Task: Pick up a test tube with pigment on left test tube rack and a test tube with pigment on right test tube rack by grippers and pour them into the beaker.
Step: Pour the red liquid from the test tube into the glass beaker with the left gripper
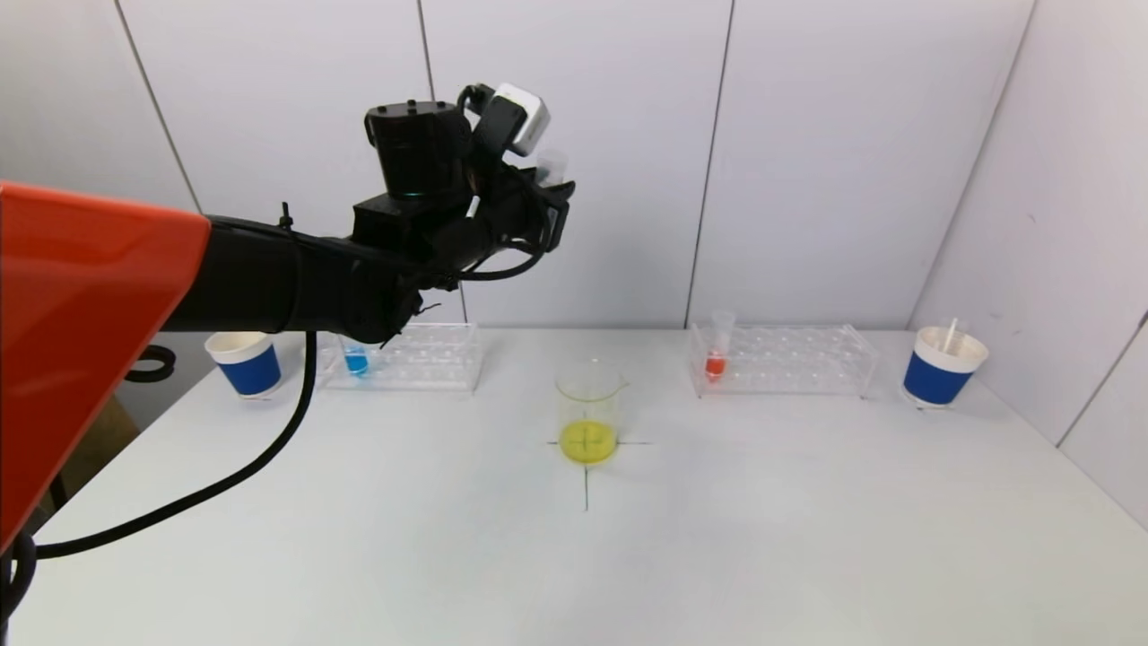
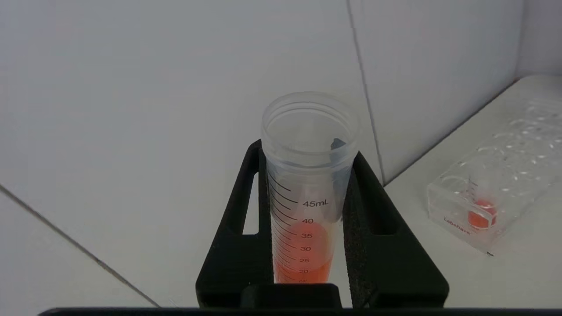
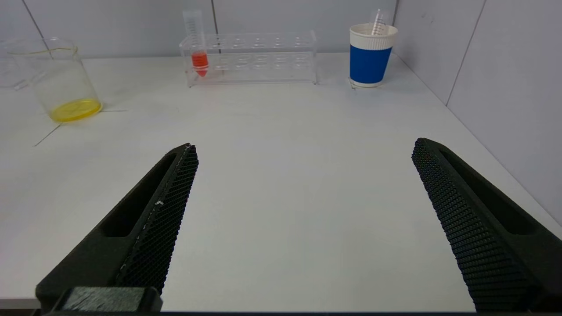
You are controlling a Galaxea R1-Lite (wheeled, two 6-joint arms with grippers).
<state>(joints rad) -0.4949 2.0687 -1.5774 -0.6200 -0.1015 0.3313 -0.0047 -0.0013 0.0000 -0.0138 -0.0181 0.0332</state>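
Left gripper (image 2: 307,210) clamps clear graduated tube with orange pigment (image 2: 303,245), colour only wrist-visible; right gripper (image 3: 303,175) gapes wide, glass beaker (image 3: 57,79) at 10 o'clock.

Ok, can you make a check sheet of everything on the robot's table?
Surface: white table, black cross marked under the beaker; no spills seen.
Job's things: beaker with yellow liquid, mid-table; left rack holds a blue tube; right rack holds a red tube.
Clutter: left cup and right cup, blue paper, one beside each rack; black ring at the table's left edge.
Grippers: left gripper high above the table, shut on the held tube of orange liquid; right gripper open, empty, over bare table.
Cables: black cable hangs from the left arm.
Surroundings: white wall panels.
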